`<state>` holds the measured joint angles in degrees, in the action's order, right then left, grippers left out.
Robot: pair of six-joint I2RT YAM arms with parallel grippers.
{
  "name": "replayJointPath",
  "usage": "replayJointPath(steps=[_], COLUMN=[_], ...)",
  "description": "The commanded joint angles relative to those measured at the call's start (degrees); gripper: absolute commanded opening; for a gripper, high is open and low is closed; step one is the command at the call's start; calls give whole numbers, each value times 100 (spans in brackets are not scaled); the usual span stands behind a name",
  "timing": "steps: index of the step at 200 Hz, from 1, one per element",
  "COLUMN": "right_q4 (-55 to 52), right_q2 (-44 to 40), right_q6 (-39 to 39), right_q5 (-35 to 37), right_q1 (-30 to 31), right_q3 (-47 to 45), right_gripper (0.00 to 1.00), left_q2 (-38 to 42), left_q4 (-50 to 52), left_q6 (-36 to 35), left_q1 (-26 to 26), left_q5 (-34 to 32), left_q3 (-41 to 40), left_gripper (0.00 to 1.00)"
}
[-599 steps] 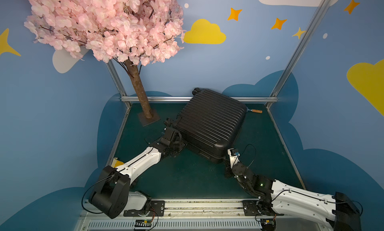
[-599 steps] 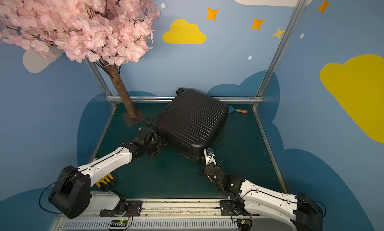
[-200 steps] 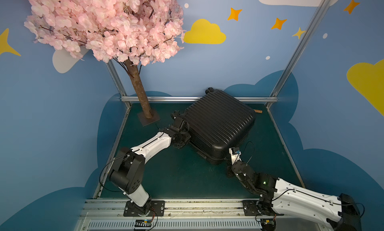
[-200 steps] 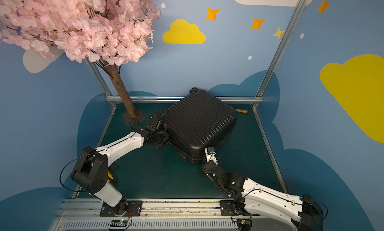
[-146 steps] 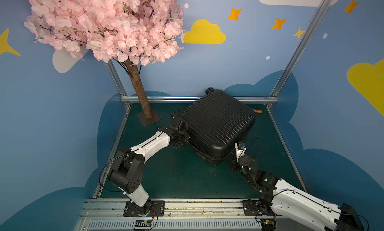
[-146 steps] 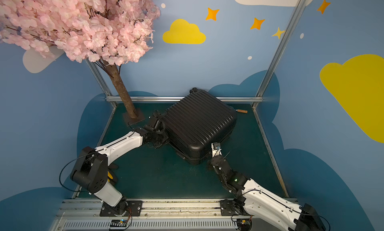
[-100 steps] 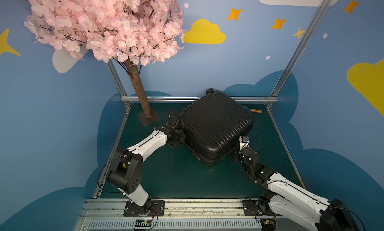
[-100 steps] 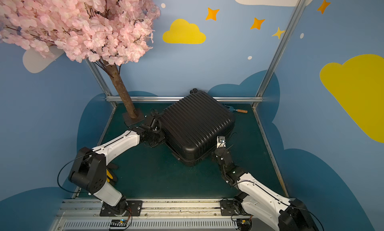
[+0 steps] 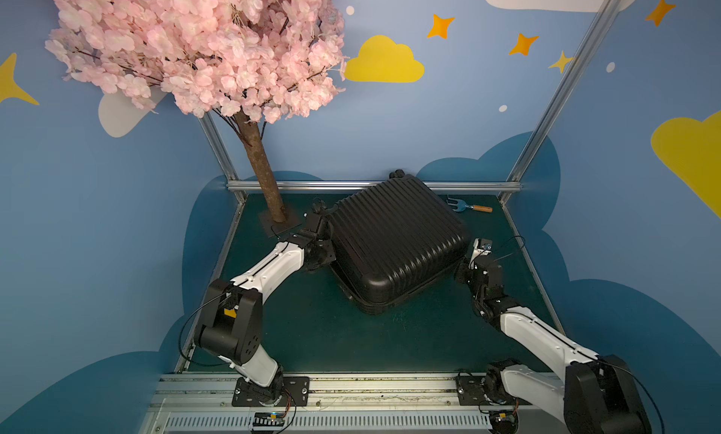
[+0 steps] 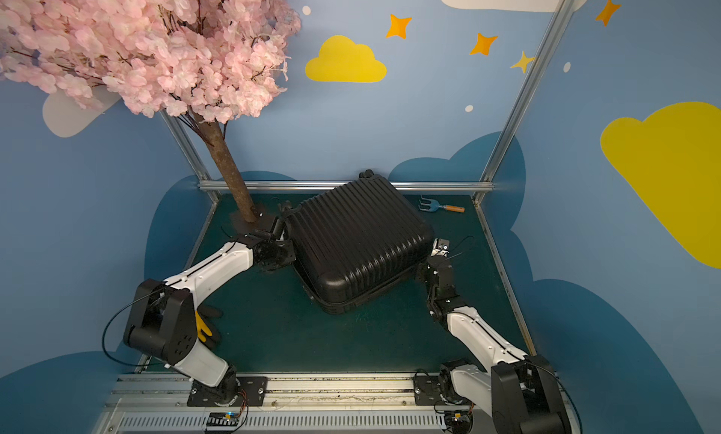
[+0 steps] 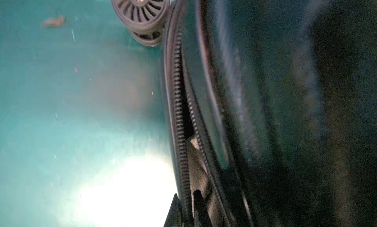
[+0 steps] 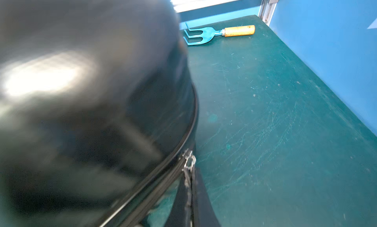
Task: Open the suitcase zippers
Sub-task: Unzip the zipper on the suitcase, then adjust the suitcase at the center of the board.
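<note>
Fingers (image 12: pixel 202 201) of our right gripper (image 12: pixel 189 195) pinch the metal zipper pull (image 12: pixel 189 161); our left gripper (image 11: pixel 183 213) sits closed at the parted zipper (image 11: pixel 177 105), its hold unclear to us. Our suitcase (image 9: pixel 394 244) lies flat on the table (image 9: pixel 312 334).

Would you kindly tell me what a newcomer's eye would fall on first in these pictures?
The pink blossom tree towering over the far-left corner grabs the eye first. Next comes the black ribbed suitcase lying flat in the middle, slewed diagonally, with the left gripper and right gripper at opposite sides of its rim. A teal garden fork lies near the far-right corner.
</note>
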<state>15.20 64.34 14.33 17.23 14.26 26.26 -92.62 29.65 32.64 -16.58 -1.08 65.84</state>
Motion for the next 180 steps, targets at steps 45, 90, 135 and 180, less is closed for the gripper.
replayJointPath(steps=[45, 90, 135, 180], right_q4=[1770, 1840, 458, -397], right_q2=[845, 168, -666, -1069], right_q6=[-386, -387, -75, 456], right_q5=[-1703, -2546, -1980, -1544], right_q1=[-1111, -602, 352, 1337], right_q3=[154, -425, -438, -411], right_gripper=[0, 0, 0, 0], left_q2=[143, -840, -711, 1406], left_q4=[-481, -542, 1461, 1161], left_q6=[-2366, -2658, -1199, -194], left_q1=[270, 371, 296, 150], left_q5=[-483, -1199, -2076, -863], left_q3=[-173, 1175, 2863, 1300], left_gripper=[2, 7, 91, 100])
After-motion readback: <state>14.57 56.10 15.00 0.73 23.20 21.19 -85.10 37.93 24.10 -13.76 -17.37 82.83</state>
